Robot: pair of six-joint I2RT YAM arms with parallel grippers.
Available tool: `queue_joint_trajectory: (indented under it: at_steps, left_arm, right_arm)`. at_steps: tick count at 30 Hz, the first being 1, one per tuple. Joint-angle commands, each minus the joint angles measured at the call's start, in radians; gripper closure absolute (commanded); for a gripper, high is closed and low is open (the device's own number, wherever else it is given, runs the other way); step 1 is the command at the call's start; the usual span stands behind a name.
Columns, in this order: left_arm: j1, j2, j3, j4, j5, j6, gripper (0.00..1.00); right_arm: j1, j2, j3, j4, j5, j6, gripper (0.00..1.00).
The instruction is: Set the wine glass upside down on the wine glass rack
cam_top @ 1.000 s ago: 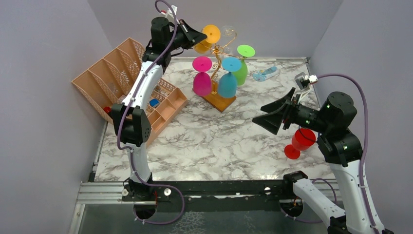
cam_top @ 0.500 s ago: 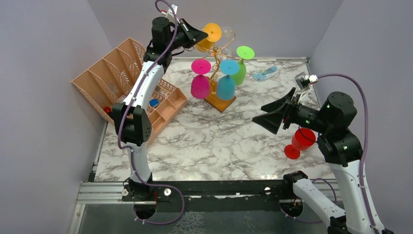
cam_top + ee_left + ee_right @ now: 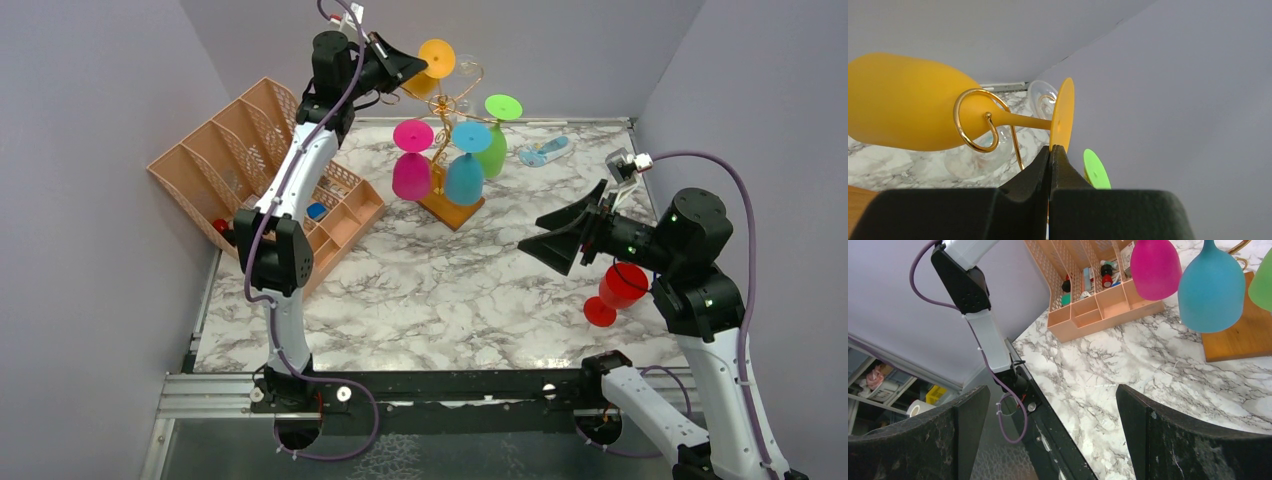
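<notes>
Three coloured glasses (image 3: pixel 466 172) hang bowl-down on the wine glass rack (image 3: pixel 452 208), far side of the bench (image 3: pixel 450 290). Left hand (image 3: pixel 418 68) is up at the rack's top with the orange wine glass (image 3: pixel 436 58).

Left wrist: hand pinched shut on the foot's rim; stem crosses a gold scroll (image 3: pixel 973 120). Hanging step, near its end by my reckoning.

Right wrist: right hand (image 3: pixel 1051 390) gapes wide, holding nothing.

Next: confirm the foot seats on the curl, then release gently.

Plain lavender walls (image 3: pixel 90 200) enclose a white, grey-veined marble tabletop (image 3: pixel 450 290) under even light. Cluttered shelves (image 3: pixel 873 385) stand beyond its metal rail (image 3: pixel 450 385).
</notes>
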Motion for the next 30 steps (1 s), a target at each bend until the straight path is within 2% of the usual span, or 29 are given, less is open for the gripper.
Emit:
queue_joint_trajectory:
  at_steps: [1, 20, 30]
  left_arm:
    - [-0.005, 0.014, 0.068, 0.046, -0.031, -0.01, 1.0]
    - [0.012, 0.026, 0.077, 0.031, -0.066, -0.001, 1.0]
    - [0.032, 0.014, 0.01, 0.086, -0.085, -0.089, 1.0]
  right_arm:
    - [0.003, -0.007, -0.006, 0.01, 0.016, -0.005, 0.0]
    - [0.003, -0.018, -0.001, -0.006, 0.026, -0.02, 0.0]
    - [0.002, -0.02, -0.008, -0.003, 0.033, -0.019, 0.0]
